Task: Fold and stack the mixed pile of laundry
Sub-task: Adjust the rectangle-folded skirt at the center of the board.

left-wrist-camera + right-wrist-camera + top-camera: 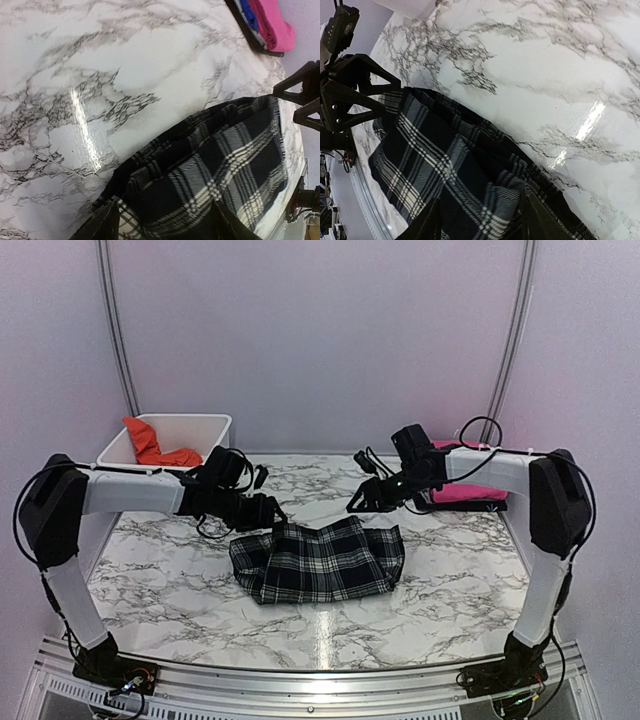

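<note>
The plaid shirt (320, 560) lies folded in a rough rectangle at the middle of the marble surface (170, 570). The orange t-shirt (150, 445) is draped in the white bin (200, 422) at the far left, and a folded pink garment (470, 490) sits at the far right. The left fingers (102, 227) are at the shirt's far left corner and the right fingers (427, 222) are at its far right edge. In each wrist view the two fingers are seen spread apart with plaid cloth lying slack between them, so both pairs are read as parted and nothing is judged to be held. The step in hand is judged to be the letting-go of the far edge once the fold is laid. For a clean result, both pairs should be lifted straight up before any sideways travel, so that no fingertip catches the top layer and pulls the fold open. The lift should be made evenly on both sides, since a snag at one corner would skew the rectangle. The near left corner looks slightly rumpled in the top view and may need smoothing before another fold is attempted. The cables hanging beneath both wrists should be kept clear of the cloth. The orange t-shirt remains to be fetched from the bin, folded and stacked.
</note>
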Robot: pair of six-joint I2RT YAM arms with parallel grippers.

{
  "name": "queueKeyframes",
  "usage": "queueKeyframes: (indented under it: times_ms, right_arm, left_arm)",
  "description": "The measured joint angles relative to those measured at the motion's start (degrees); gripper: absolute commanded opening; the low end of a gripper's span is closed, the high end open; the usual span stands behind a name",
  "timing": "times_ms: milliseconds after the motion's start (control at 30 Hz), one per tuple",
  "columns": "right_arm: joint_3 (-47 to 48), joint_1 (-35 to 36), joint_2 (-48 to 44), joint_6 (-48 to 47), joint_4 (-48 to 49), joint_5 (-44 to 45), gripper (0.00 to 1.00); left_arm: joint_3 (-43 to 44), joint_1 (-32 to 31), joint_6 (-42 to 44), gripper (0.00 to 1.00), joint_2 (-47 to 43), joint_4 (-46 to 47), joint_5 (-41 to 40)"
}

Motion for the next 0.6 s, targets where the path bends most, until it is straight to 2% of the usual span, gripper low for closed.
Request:
queueKeyframes:
  times_ms: [167,267,433,600]
  right_arm:
    - [0.1,0.6,-5.6,-0.2,-1.6,-2.2,0.55]
    - [-2.4,1.9,-6.9,0.7,-0.8,-5.2,0.55]
    - [-9.9,5.0,-4.1,5.1,4.9,-11.6,0.55]
    - [-12.1,3.4,3.4,6.8,9.4,-14.6,0.52]
  left_arm:
    - [0.0,-1.0,0.8,0.67,-6.8,-0.6,0.5]
    - [0.2,-3.7,1.2,0.67,-7.4,-0.3,2.4]
    - [-0.7,-8.6,-0.2,0.66,-3.3,2.6,6.0]
    - [-5.4,-5.4,-5.1,0.64,2.3,10.0,6.8]
